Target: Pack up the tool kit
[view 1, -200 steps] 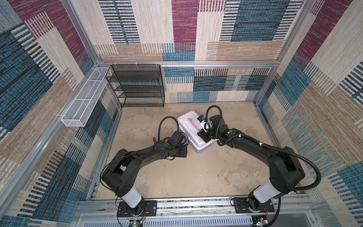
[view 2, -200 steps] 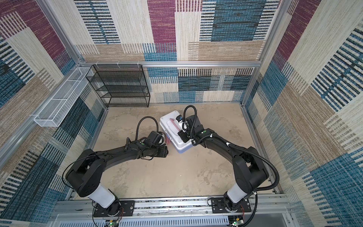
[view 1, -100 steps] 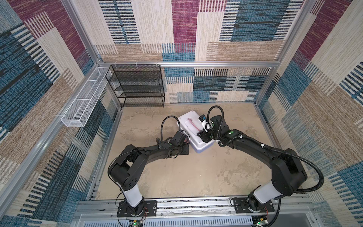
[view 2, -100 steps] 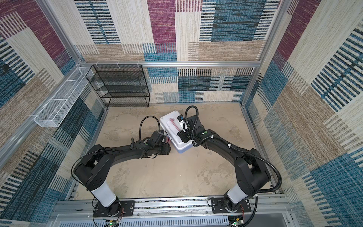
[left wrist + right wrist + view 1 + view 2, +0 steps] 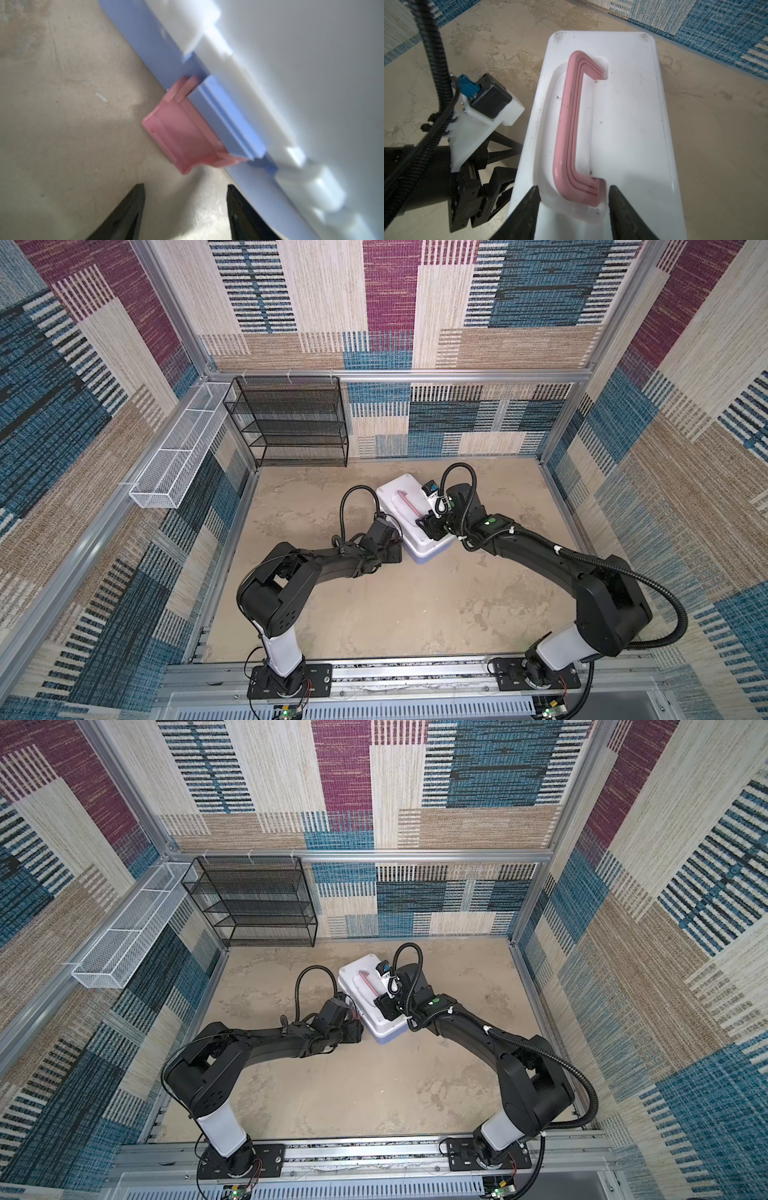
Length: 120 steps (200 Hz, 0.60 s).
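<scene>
I have the tool kit (image 5: 409,526) mid-tabletop (image 5: 415,614), lid (image 5: 629,124) down; its pink latch (image 5: 182,133) appears unfastened. My left tool (image 5: 185,186) gapes empty before it; my right tool (image 5: 574,187), open, straddles the handle (image 5: 571,124), gripping nothing.

I get 2 near-equal top views looking steeply down on everything; both wrist cameras sit close to the tool kit (image 5: 629,128).
</scene>
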Each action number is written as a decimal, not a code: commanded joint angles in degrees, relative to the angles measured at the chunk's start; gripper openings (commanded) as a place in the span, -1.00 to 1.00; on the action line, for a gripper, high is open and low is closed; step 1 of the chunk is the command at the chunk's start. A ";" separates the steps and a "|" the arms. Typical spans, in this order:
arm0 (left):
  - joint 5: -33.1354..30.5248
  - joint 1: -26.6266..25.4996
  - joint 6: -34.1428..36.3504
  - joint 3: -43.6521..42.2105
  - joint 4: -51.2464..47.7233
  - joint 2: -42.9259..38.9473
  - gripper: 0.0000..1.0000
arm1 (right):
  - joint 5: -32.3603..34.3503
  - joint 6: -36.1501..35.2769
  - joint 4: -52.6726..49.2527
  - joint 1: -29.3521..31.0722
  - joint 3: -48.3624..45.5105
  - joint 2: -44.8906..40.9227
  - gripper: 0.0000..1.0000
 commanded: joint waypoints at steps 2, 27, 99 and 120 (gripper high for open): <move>-2.07 -0.04 -2.45 -0.55 0.90 0.77 0.32 | 0.03 0.83 2.13 -0.04 -0.22 -0.72 0.11; -3.49 -0.10 -2.64 -1.10 2.50 0.89 0.30 | 0.08 1.13 2.39 -0.04 -0.66 -1.47 0.13; -7.18 -0.11 -1.27 -1.88 3.72 0.43 0.11 | -0.27 1.97 3.24 -0.04 -1.67 -2.52 0.13; -8.49 -0.05 -0.65 -2.15 3.68 -0.09 0.09 | -0.23 2.14 3.46 -0.03 -2.12 -2.71 0.14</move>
